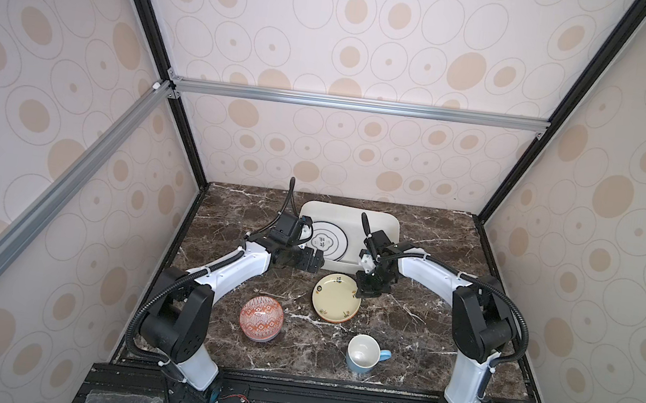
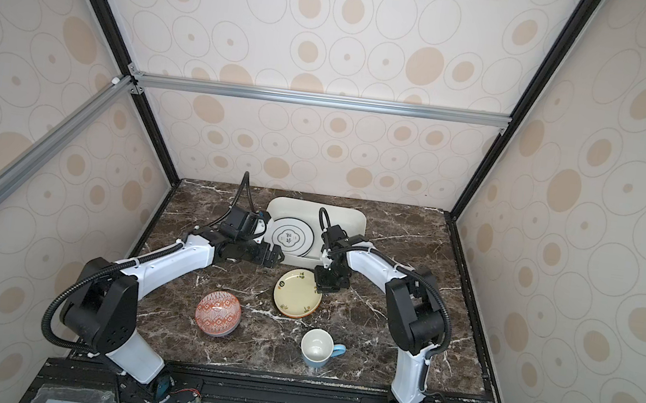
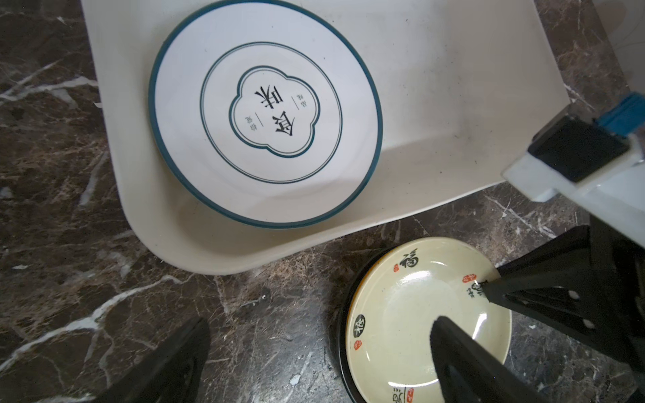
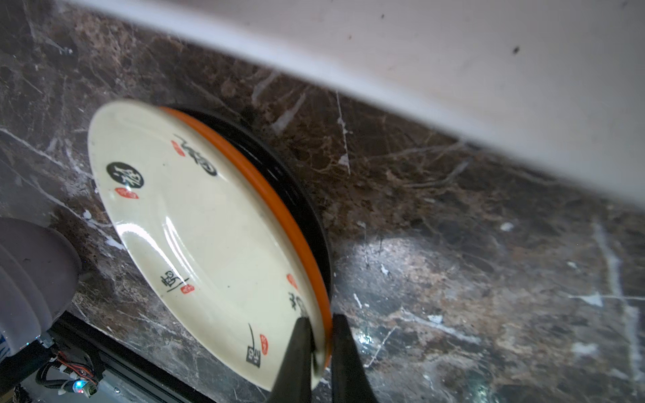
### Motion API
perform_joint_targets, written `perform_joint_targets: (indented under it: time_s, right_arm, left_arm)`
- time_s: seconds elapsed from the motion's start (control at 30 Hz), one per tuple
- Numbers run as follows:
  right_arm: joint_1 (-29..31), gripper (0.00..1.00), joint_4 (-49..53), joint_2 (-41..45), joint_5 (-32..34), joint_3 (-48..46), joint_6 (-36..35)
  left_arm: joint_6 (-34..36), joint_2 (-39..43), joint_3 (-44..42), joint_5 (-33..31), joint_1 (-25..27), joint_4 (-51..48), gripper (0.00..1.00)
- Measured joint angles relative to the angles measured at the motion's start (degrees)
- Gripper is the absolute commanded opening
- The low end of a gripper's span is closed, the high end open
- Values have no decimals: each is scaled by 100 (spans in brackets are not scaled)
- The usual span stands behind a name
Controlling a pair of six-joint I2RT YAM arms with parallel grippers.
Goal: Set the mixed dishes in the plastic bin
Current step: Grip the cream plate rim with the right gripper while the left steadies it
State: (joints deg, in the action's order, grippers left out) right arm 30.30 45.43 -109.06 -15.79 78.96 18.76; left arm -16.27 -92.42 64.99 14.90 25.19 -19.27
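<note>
1 of 4 binned: white green-rimmed plate lies in off-white plastic bin; right gripper pinches cream-yellow plate, left gripper spread wide; red-orange patterned bowl, light-blue mug remain.

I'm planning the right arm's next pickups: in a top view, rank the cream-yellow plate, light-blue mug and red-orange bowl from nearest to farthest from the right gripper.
1. The cream-yellow plate: its rim is pinched in the right gripper.
2. The light-blue mug: toward the front, right of centre.
3. The red-orange bowl: front left.
</note>
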Motion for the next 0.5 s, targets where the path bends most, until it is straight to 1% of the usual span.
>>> perform_joint_targets:
  time_s: [0.27,0.5]
  right_arm:
    - [0,9,173,-4,149,118,-94]
    - [0,10,122,-195,155,144,-133]
  left_arm:
    - [15,-109,0,107,0,4,98]
    - [50,-234,0,208,0,2,97]
